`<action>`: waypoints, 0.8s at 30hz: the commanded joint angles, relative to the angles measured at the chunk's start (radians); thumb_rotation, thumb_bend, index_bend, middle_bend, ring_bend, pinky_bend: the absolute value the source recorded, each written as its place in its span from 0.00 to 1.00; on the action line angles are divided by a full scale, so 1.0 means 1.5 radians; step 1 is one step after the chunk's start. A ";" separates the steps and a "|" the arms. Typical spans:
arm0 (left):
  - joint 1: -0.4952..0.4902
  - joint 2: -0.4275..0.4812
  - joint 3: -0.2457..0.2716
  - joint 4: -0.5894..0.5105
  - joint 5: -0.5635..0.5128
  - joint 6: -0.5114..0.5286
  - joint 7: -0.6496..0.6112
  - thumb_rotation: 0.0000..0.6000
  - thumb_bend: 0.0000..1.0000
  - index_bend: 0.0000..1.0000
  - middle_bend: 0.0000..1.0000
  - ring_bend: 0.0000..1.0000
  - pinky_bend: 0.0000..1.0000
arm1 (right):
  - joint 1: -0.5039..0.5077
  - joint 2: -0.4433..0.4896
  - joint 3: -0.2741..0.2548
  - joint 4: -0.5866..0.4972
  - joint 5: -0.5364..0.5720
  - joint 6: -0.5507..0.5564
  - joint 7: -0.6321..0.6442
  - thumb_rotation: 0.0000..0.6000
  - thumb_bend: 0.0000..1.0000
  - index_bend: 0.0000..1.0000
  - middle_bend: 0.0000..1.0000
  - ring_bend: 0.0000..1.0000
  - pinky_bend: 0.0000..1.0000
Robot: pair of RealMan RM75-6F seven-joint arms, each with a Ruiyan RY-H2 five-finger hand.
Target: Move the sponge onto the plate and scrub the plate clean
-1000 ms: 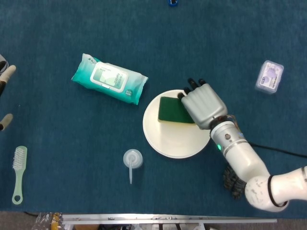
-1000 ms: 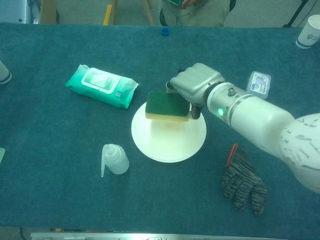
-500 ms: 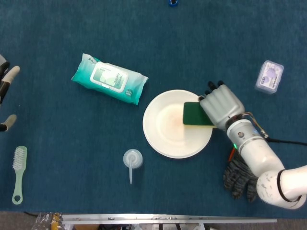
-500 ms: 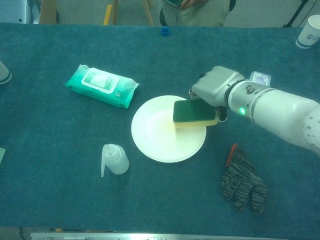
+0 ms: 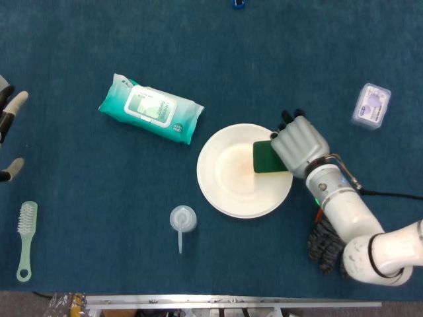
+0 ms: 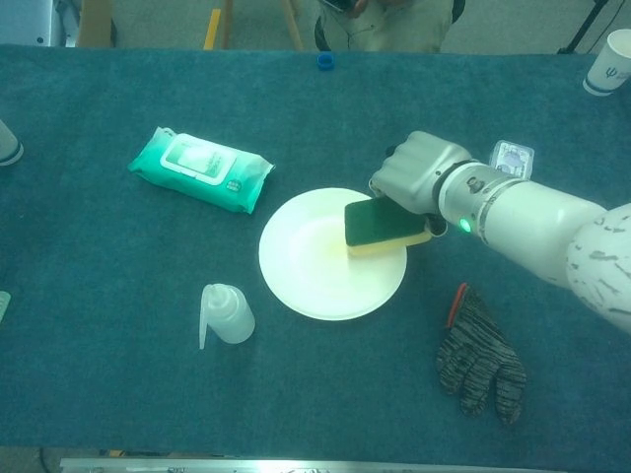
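On plate, sponge w/ right hand shifted.

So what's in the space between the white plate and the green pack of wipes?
Nothing but bare blue tablecloth. In the head view, the plate and the wipes pack sit apart, with only cloth showing in the gap; the chest view shows the same.

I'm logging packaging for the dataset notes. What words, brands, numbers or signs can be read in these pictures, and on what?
Nothing can be read.
Wet-wipes pack: white label with print, too blurred to read.
Small clear box: purple label, too small to read.
Paper cup: a dark mark, not legible.
Sponge, plate, squeeze bottle, glove, brush: no text visible.
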 commanded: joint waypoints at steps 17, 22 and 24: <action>0.012 -0.006 0.007 0.030 0.013 0.018 -0.042 1.00 0.21 0.05 0.02 0.00 0.08 | 0.046 -0.088 -0.020 0.026 0.008 0.040 -0.047 1.00 0.35 0.43 0.29 0.10 0.20; 0.015 -0.006 0.007 0.036 0.013 0.021 -0.049 1.00 0.22 0.05 0.02 0.00 0.08 | 0.050 -0.106 -0.017 0.041 0.007 0.041 -0.047 1.00 0.35 0.43 0.29 0.10 0.20; 0.016 -0.006 0.007 0.037 0.014 0.022 -0.051 1.00 0.22 0.05 0.02 0.00 0.08 | 0.053 -0.112 -0.014 0.047 0.007 0.040 -0.046 1.00 0.35 0.43 0.29 0.10 0.20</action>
